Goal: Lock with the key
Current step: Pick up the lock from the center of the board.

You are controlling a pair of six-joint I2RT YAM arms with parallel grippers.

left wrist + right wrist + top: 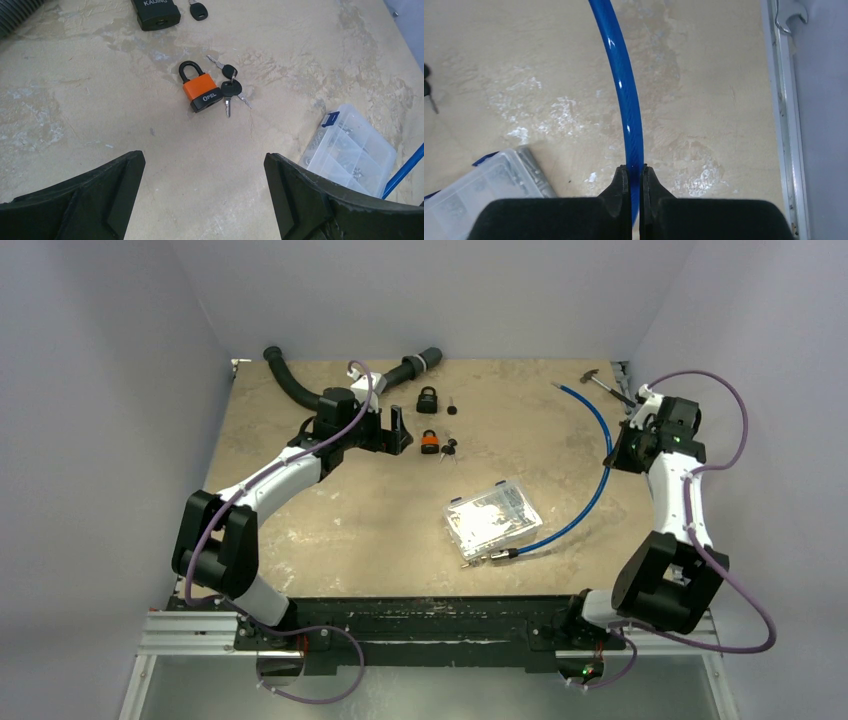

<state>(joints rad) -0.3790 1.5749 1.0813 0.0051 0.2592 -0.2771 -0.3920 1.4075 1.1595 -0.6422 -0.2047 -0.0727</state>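
Locking looks unstarted: the orange padlock (202, 92) lies on the far part of the bench (100, 125), its keys (231, 89) loose just right of it. The left tool (204, 165) hovers spread on its left side, while the right tool (635, 172) is pressed together over the blue cable (624, 90).

Soft even light, faint shadows, glare on blue cable (623, 75)

The right gripper (635, 171) pinches the blue cable (623, 85).
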